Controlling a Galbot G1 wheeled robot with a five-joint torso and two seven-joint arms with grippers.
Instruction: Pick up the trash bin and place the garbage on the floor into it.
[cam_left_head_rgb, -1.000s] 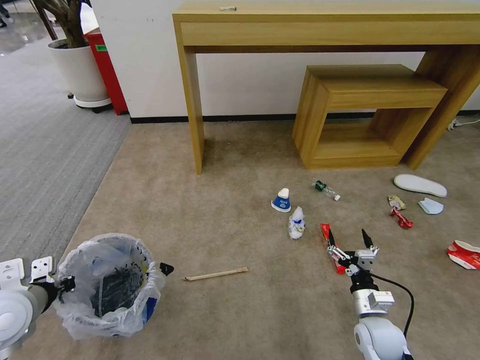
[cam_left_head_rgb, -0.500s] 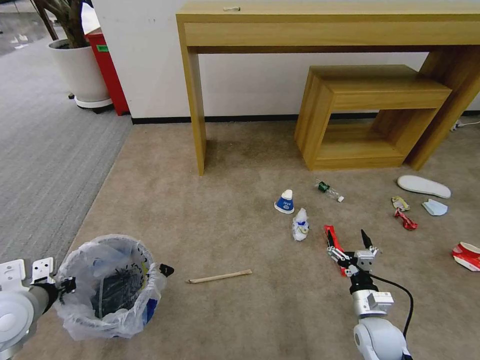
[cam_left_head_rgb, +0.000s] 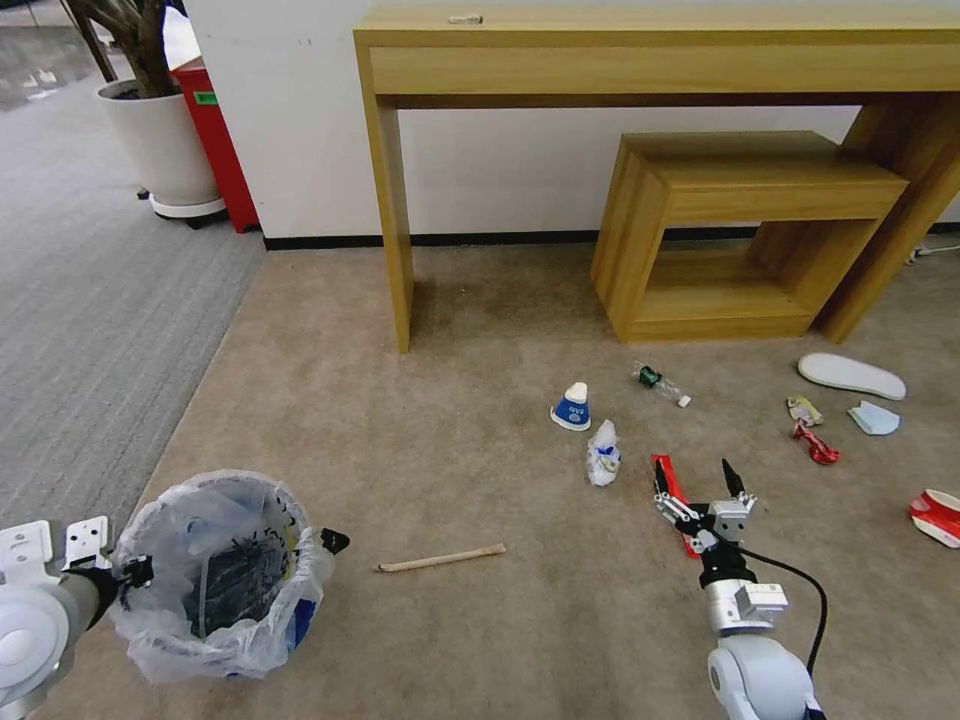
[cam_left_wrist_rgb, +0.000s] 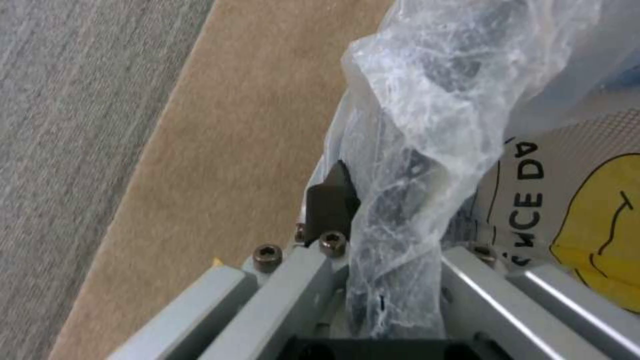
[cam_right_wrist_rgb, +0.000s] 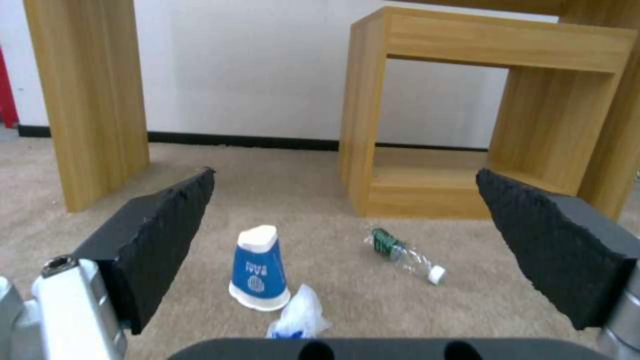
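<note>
Left claw (cam_left_head_rgb: 230, 558) clamped tight low at left; right claw (cam_left_head_rgb: 700, 478) spread wide, reaching forward

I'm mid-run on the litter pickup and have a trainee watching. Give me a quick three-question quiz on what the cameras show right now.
1. True or false: the left end effector is shut on the trash bin.
2. Which item lies nearest the open right end effector? A) red wrapper strip B) white slipper C) red-white paper bowl
3. Fill in: the blue-white paper cup stands upside down on the beige ____.

Key:
1. True; it pinches the bag-lined rim.
2. A
3. carpet
</note>
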